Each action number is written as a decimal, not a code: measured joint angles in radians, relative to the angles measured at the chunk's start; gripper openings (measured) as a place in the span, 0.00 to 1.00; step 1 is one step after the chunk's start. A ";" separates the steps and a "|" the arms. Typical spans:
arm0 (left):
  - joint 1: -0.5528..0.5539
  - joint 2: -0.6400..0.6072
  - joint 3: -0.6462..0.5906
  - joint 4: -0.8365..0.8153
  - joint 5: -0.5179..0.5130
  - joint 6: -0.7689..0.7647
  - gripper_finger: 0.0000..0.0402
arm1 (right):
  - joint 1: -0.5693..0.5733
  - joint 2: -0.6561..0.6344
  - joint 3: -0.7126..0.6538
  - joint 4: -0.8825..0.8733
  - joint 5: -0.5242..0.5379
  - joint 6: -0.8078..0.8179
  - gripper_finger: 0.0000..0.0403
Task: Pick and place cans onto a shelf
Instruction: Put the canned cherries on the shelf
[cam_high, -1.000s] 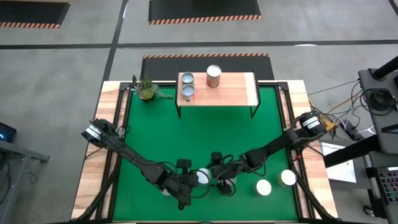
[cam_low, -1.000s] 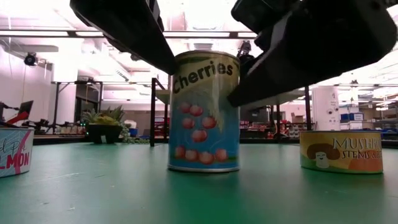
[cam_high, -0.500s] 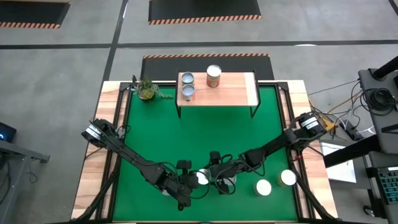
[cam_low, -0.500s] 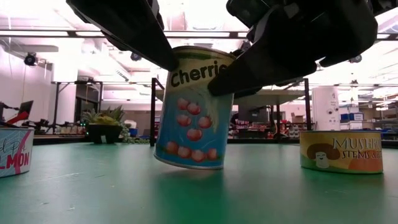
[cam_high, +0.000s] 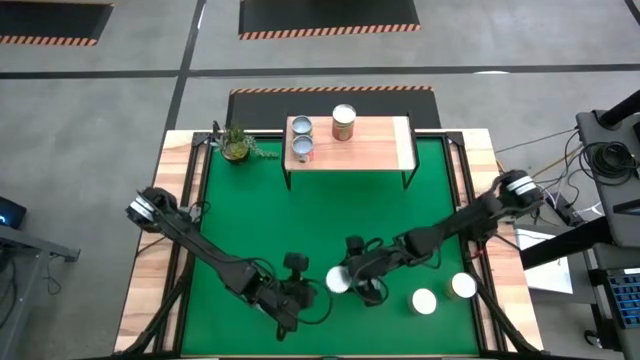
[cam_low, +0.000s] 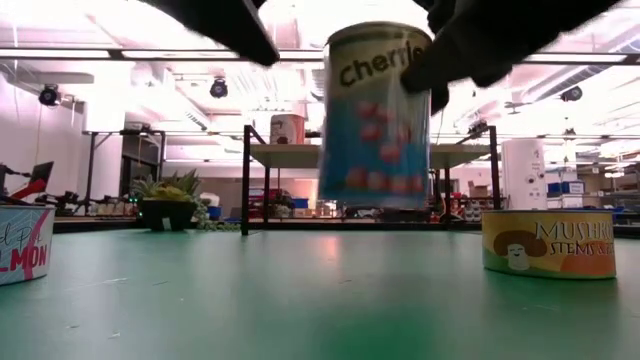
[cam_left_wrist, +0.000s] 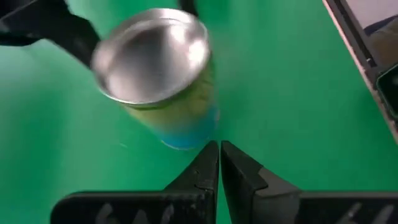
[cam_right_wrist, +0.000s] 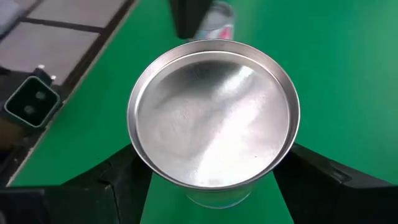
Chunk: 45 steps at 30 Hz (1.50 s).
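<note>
My right gripper is shut on a tall blue "Cherries" can with a silver top, held above the green table near its front edge. My left gripper is shut and empty, just to the near left of that can; it also shows in the high view. Three cans stand on the wood-topped shelf at the far edge. Two silver-topped cans stand on the table at the near right. My right gripper pinches the Cherries can between its two fingers, one on each side of the wall just under the top rim. The fingers come from above and from the table's right. The can hangs upright, lifted clear of the table.
A low "Mushroom" can stands at the right and a "Salmon" can at the left of the low view. A small potted plant stands at the far left corner, beside the shelf. The right half of the shelf top is bare.
My right gripper has risen with the Cherries can and gone a little toward the table's right edge. The can first tipped on its bottom edge, then came clear of the table and now hangs upright. The can has come away from my left gripper.
</note>
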 joint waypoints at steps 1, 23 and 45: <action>0.000 -0.013 0.000 -0.003 -0.016 0.035 0.00 | -0.010 -0.030 0.004 -0.044 0.005 0.003 0.68; 0.189 -0.250 -0.118 0.223 0.013 0.585 0.00 | -0.556 -0.291 0.379 -0.650 0.004 -0.281 0.69; 0.205 -0.523 -0.361 0.366 0.004 0.506 0.00 | -0.865 -0.141 0.410 -0.653 -0.280 -0.396 0.69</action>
